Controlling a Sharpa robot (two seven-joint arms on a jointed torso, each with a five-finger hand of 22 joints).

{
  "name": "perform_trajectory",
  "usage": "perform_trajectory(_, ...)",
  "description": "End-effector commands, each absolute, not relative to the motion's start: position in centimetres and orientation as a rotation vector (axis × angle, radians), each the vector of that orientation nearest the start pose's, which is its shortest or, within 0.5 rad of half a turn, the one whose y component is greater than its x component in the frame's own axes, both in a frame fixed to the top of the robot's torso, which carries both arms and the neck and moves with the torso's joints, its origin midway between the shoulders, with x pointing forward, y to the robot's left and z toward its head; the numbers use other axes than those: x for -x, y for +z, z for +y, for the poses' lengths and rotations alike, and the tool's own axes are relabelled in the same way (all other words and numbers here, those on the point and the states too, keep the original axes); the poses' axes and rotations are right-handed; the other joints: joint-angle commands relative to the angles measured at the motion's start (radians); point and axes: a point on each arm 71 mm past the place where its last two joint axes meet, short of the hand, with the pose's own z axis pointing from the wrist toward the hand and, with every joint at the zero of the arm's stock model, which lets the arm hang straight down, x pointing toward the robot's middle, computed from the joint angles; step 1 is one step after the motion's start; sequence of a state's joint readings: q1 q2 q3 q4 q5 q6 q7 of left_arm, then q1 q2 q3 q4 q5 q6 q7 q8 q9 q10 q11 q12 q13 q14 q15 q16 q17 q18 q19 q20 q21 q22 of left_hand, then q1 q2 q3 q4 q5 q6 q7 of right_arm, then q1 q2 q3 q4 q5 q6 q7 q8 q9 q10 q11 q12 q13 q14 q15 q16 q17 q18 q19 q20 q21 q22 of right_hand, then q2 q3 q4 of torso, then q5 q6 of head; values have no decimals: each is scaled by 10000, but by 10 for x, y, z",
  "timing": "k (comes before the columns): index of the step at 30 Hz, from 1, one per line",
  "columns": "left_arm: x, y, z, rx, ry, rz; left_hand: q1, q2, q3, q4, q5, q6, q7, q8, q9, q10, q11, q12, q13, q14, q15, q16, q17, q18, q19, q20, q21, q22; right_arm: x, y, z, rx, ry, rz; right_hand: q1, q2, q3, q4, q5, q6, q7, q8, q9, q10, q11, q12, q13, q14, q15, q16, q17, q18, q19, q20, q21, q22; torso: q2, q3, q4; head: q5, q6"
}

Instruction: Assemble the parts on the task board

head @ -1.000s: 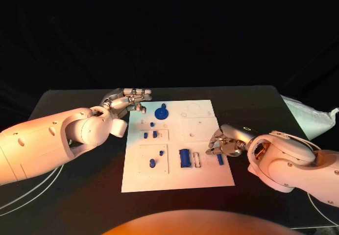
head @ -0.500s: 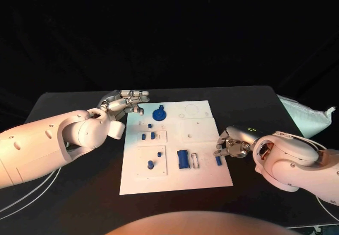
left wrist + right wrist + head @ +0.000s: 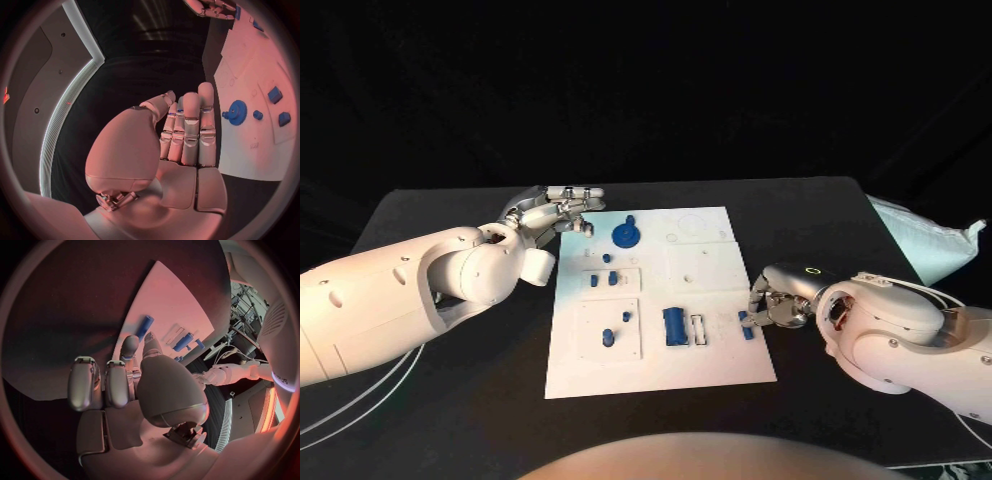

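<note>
A small blue part (image 3: 747, 325) lies at the right edge of the white task board (image 3: 704, 360), mid-table; the right hand (image 3: 773, 307) sits just beside it, fingers curled, though whether it pinches the part I cannot tell; the left hand (image 3: 557, 208) hovers off the board's far left corner, fingers straight and pressed together, holding nothing; a blue gear (image 3: 627, 233) stands nearby.

A white task board (image 3: 711, 262) carries blue parts (image 3: 675, 325), including a blue gear (image 3: 627, 234), on a black counter (image 3: 805, 215) beside silver hands (image 3: 560, 208).
</note>
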State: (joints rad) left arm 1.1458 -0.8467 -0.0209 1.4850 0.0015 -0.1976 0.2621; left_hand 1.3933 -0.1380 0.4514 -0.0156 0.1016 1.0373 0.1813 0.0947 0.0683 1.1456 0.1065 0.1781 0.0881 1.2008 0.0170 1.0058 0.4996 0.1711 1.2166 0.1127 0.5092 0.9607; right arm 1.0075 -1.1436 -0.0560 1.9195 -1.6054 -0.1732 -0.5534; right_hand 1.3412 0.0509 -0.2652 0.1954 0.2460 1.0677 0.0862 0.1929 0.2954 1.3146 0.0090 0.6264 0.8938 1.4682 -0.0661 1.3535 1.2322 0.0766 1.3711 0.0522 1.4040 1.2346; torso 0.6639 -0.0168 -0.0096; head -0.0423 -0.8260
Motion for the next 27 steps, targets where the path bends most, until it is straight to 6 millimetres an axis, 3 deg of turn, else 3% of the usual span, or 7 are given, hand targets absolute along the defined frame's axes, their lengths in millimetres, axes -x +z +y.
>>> perform_trajectory(1, -485, -208, 214, 12185, -15613, 15923, -43, 92, -46, 21, 39, -19, 27, 29, -8, -88, 2, 6, -5, -73, 17, 7, -11, 110, 53, 33, -42, -10, -366, -246, -246, 1147, 2256, 20387, -92, -26, -16, 85, -3, 92, -7, -17, -15, -13, -33, 0, -4, 419, 50, -53, 11, -4, -31, -8, -55, 2, 11, 3, -11, -1, -7)
perform_trajectory(13, -485, -209, 214, 12196, -15606, 15945, -43, 92, -46, 21, 39, -19, 27, 29, -8, -88, 2, 6, -5, -73, 17, 7, -11, 110, 53, 33, -42, -10, -364, -255, -239, 1412, 2256, 20798, -64, -13, -36, 169, 42, 209, -50, 15, -9, 63, -69, 108, 55, 435, 24, -29, 57, -15, 9, -25, -32, 54, 7, 3, -4, 2, -53)
perform_trajectory(18, -485, -209, 215, 12201, -15602, 15952, -43, 92, -46, 21, 39, -19, 27, 29, -8, -88, 2, 6, -5, -73, 17, 7, -11, 110, 53, 33, -42, -10, -363, -258, -235, 1639, 2243, 20889, 430, 137, 155, -2, 85, 264, -91, 1, -23, 82, -118, 117, 52, 445, -22, -26, 73, -19, 30, -64, -25, 76, 8, 5, -6, 25, -65)
perform_trajectory(20, -485, -209, 215, 12202, -15604, 15957, -43, 92, -46, 21, 39, -19, 27, 29, -8, -88, 2, 6, -5, -73, 17, 7, -11, 110, 53, 33, -42, -10, -363, -260, -233, 1797, 2189, 20909, 844, 256, 346, -199, -81, 281, -112, -14, -35, 64, -144, 82, 28, 446, -51, -29, 76, -19, 31, -90, -30, 74, 9, 6, -4, 26, -65)
perform_trajectory(22, -485, -209, 215, 12203, -15605, 15960, -43, 92, -46, 21, 39, -19, 27, 29, -8, -88, 2, 6, -5, -73, 17, 7, -11, 110, 53, 33, -42, -10, -363, -261, -232, 2043, 2088, 20939, 1113, 338, 503, -319, -524, 296, -110, -39, -52, 54, -147, 34, -8, 444, -59, -41, 70, -21, 34, -112, -34, 73, 14, 2, -5, 26, -69)
perform_trajectory(27, -485, -209, 215, 12214, -15583, 15963, -43, 92, -46, 21, 39, -19, 27, 29, -8, -88, 2, 6, -5, -73, 17, 7, -11, 110, 53, 33, -42, -10, -363, -265, -228, 3067, 1591, 21095, 1355, 325, 650, -455, -734, 326, -116, -70, -76, 54, -154, -7, -41, 445, -57, -45, 80, -23, 31, -116, -45, 70, 13, 1, -3, 32, -95)
